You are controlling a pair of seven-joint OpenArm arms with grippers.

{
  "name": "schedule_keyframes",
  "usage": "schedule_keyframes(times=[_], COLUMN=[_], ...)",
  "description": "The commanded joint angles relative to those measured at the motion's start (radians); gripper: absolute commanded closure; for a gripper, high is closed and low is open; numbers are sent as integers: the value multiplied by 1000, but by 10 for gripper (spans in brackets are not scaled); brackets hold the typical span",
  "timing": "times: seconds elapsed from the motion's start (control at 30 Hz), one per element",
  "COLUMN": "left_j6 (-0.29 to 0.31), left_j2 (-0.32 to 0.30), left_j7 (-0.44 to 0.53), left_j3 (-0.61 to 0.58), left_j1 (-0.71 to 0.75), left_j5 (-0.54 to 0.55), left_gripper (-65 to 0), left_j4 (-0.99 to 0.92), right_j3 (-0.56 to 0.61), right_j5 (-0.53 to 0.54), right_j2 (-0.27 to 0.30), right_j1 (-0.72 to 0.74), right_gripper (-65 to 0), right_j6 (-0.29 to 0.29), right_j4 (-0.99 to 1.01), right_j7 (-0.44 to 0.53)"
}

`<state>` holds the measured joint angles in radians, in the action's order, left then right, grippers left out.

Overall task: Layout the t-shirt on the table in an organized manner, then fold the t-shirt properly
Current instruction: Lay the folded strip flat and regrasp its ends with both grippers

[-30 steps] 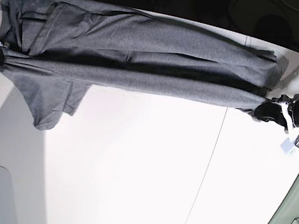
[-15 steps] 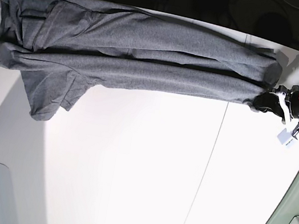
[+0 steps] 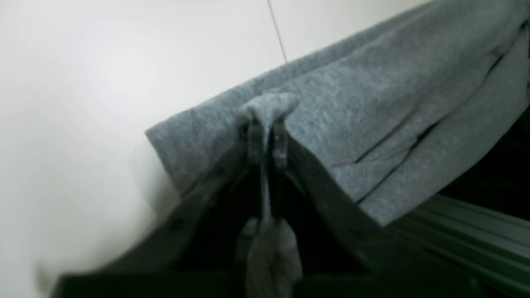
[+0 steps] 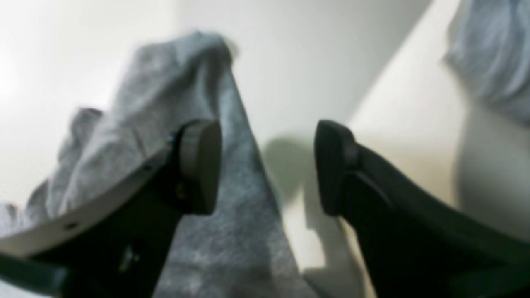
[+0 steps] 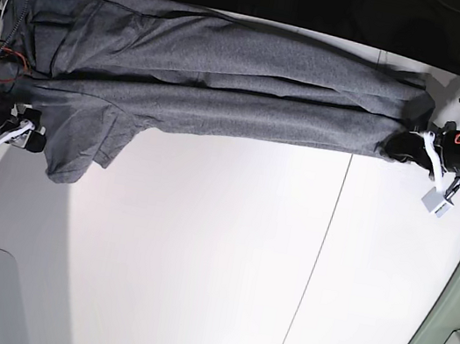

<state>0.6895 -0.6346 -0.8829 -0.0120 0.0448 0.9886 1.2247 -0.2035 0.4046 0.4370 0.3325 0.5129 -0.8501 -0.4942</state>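
One t-shirt [image 5: 218,90] is stretched along the far edge of the table [image 5: 216,250]. Its right-hand end is pinched in the clamped left gripper [image 3: 267,138]. The right gripper [image 4: 267,165] is spread wide, nothing held, shirt cloth just beside one finger. Two grippers counted.

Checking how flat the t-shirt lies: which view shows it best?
Base view: the whole t-shirt stretches across the table. Left wrist shows only the corner pinched in the left hand; right wrist only blurred folds.
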Motion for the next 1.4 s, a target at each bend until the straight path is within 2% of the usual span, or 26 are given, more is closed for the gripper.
schedule_keyframes(times=[0.0, 0.17, 0.2, 0.37, 0.47, 0.63, 0.83, 1.07, 1.23, 1.27, 1.33, 1.37], left_j6=[9, 9, 9, 9, 9, 9, 9, 9, 9, 9, 9, 9], left_j2=[-19, -10, -9, -8, -9, -31, -37, -87, -92, -92, -92, -92], left_j7=[11, 18, 18, 18, 23, -17, -124, -181, -199, -199, -199, -198], left_j3=[10, 10, 10, 10, 10, 12, 12, 12, 12, 12, 12, 12], left_j1=[-8, -9, -9, -9, -11, -10, 10, 51, 87, 92, 103, 106], left_j5=[16, 16, 16, 5, 6, 90, 150, 227, 227, 226, 220, 218], left_gripper=[0, 0, 0, 0, 0, 0, 0, 0, 0, -46, -151, -193], left_j4=[14, 14, 14, 14, 14, 79, 215, 222, 222, 222, 222, 222], right_j3=[8, 64, 67, 66, 64, 40, -44, -205, -240, -236, -234, -235], right_j5=[26, 26, 26, 31, 31, 124, 253, 305, 331, 341, 340, 340], right_j2=[10, -39, -51, -78, -77, -63, 19, 42, 41, 40, 30, 24], right_j1=[26, 25, 25, 25, 24, 0, -204, -496, -622, -642, -670, -679], right_gripper=[-356, -353, -329, 0, 0, 0, 0, 0, 0, -31, -251, -334], right_j6=[29, 34, 34, 34, 34, 34, 34, 37, 46, 49, 52, 52], right_j4=[-11, -12, -12, -41, -100, -288, -611, -886, -917, -917, -917, -917], right_j7=[14, 4, 5, 4, -48, -229, -320, -324, -322, -322, -321, -317])
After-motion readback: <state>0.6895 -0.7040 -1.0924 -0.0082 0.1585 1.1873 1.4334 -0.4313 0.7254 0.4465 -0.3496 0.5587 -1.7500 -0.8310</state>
